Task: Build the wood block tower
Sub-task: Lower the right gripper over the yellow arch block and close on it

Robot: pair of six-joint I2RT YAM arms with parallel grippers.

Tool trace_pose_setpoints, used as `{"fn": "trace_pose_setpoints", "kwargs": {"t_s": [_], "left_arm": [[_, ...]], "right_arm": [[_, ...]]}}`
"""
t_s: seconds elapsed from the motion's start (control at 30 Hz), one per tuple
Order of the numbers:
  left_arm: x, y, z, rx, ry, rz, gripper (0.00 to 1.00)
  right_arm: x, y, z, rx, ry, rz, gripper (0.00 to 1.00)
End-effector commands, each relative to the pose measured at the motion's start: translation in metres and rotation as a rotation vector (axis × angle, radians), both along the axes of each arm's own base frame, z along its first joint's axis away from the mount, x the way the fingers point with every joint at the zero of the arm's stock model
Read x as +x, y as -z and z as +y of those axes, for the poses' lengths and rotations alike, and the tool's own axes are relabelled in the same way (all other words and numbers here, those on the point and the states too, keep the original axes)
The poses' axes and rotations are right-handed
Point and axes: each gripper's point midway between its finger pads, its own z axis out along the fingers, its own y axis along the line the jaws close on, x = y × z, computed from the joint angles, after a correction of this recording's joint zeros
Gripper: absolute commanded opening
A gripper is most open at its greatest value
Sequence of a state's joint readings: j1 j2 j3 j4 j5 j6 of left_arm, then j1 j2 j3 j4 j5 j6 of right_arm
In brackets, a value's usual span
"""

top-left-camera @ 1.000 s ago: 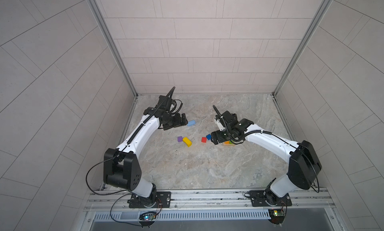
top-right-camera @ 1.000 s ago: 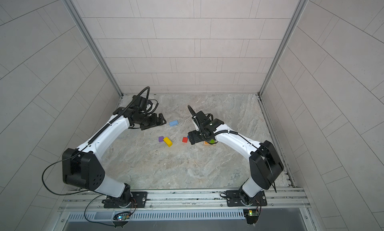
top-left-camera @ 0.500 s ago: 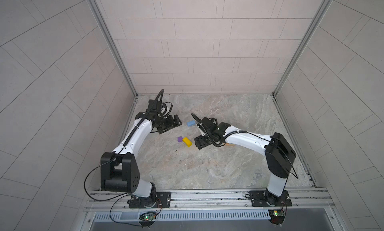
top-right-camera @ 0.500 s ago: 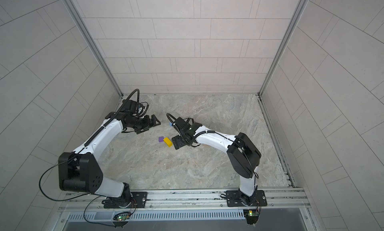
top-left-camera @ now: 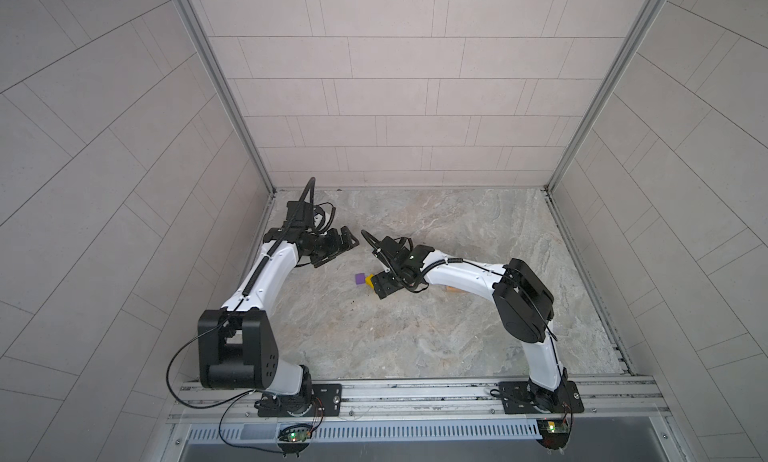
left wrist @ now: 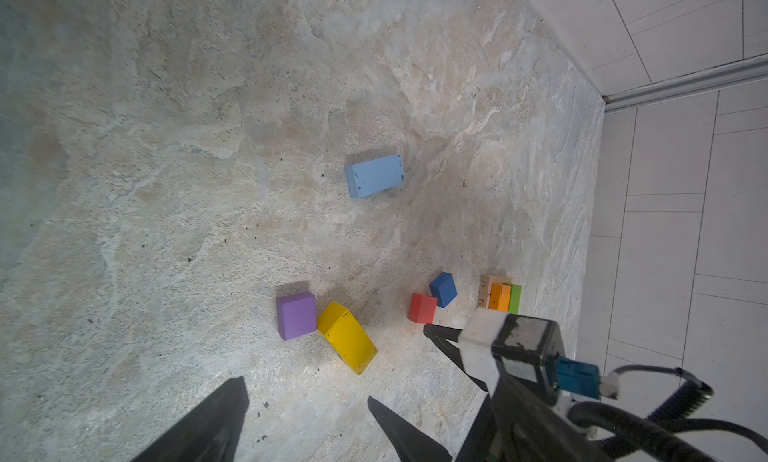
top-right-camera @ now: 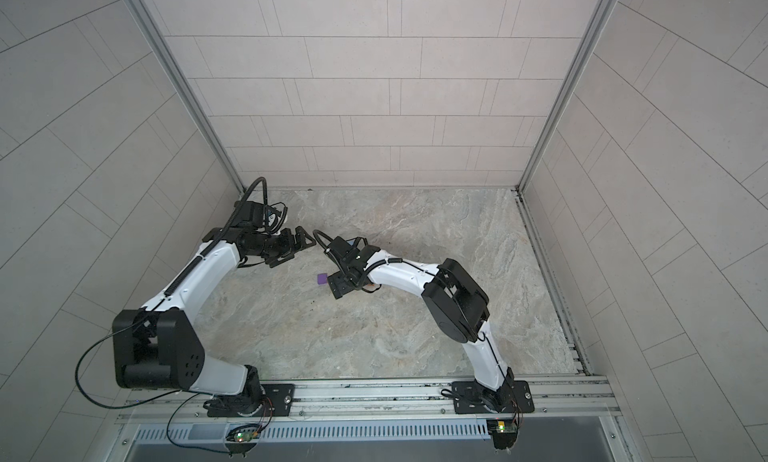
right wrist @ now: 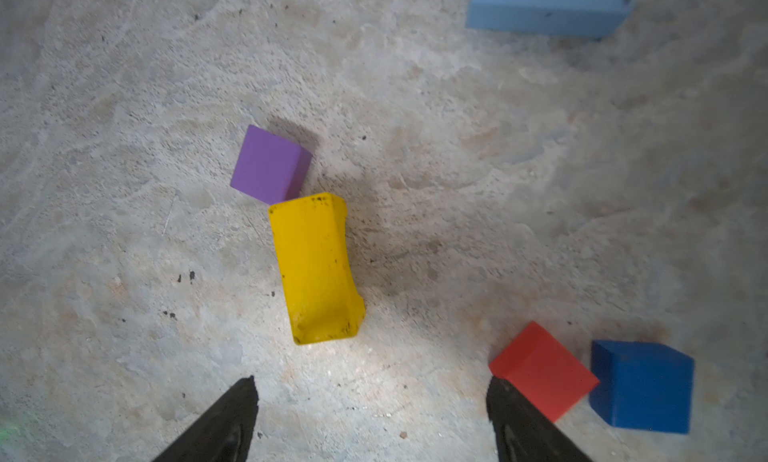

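Jaws of the right gripper (right wrist: pixel 372 383) stand spread and empty, just short of the yellow brick (right wrist: pixel 316 269), left of the counter's (top-left-camera: pixel 415 323) middle, its far end touching the purple cube (right wrist: pixel 268 165). Red cube (right wrist: pixel 544 368) and blue cube (right wrist: pixel 642 387) sit side by side near that gripper. Light-blue brick (left wrist: pixel 375 175) lies apart, toward the far edge. Tower (left wrist: pixel 494 291) so far: tan bars (left wrist: pixel 488 283) bearing an orange brick (left wrist: pixel 500 296) beside a green brick (left wrist: pixel 515 299), mid-counter. Left gripper (left wrist: pixel 306 388), spread and empty, hovers nearer the far left corner.

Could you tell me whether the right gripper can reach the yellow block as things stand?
Probably yes: the right gripper is open just short of the yellow block, with nothing between; the purple cube sits at its far end.
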State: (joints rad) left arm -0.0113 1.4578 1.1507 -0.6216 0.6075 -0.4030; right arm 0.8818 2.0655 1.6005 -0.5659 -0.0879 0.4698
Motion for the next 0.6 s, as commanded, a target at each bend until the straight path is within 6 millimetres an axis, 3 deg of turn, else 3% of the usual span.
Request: {"fn": "trace_pose_setpoints", "kwargs": {"t_s": [0.0,0.57], "left_arm": [[-0.002,-0.006,0.000,-0.016,0.000,-0.025,0.99],[-0.002,-0.006,-0.001,-0.036,-0.005,-0.025,0.99]], "right_arm": [[-0.004,0.006,0.001,-0.046,-0.002,0.006,0.87],[0.002,0.031,0.001,-0.113,0.036,0.019,0.86]]}}
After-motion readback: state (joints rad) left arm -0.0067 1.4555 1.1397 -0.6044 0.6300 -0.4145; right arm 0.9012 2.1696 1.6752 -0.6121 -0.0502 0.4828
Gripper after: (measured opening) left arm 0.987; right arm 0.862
